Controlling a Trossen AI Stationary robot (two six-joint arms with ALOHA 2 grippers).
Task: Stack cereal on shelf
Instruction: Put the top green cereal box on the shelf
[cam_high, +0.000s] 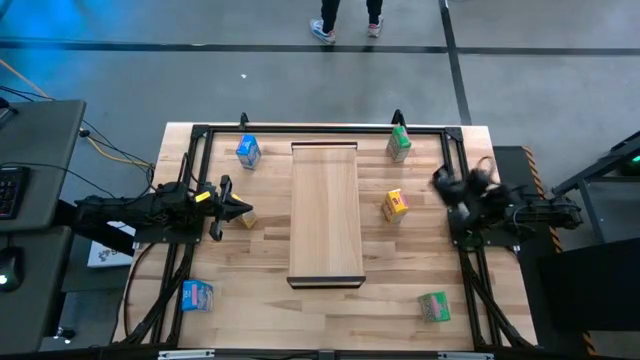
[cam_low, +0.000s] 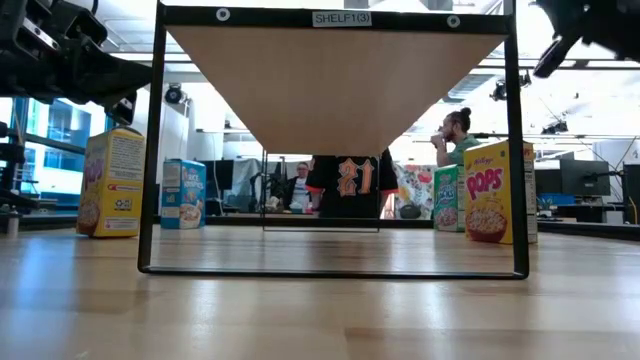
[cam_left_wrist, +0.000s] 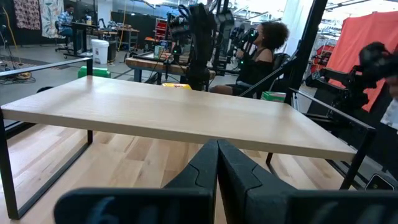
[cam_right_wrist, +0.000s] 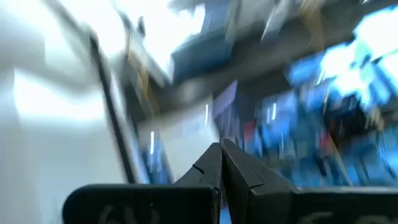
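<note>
The shelf (cam_high: 325, 215) is a long light-wood board on a black frame (cam_low: 150, 150) in the table's middle. Several small cereal boxes stand on the tabletop around it: blue (cam_high: 248, 151) and green (cam_high: 399, 143) at the far corners, yellow (cam_high: 395, 205) to the shelf's right, blue (cam_high: 197, 295) and green (cam_high: 433, 306) near the front. Another yellow box (cam_high: 245, 215) stands by my left gripper (cam_high: 232, 205), which is shut and level, left of the shelf. My right gripper (cam_high: 440, 180) is shut and tipped upward, right of the shelf, holding nothing.
Black frame bars (cam_high: 300, 128) run around the table's far edge and sides. A desk with a keyboard (cam_high: 10, 190) stands off the table's left. People sit in the room beyond the table (cam_left_wrist: 261, 50). Bare tabletop lies in front of the shelf (cam_high: 325, 320).
</note>
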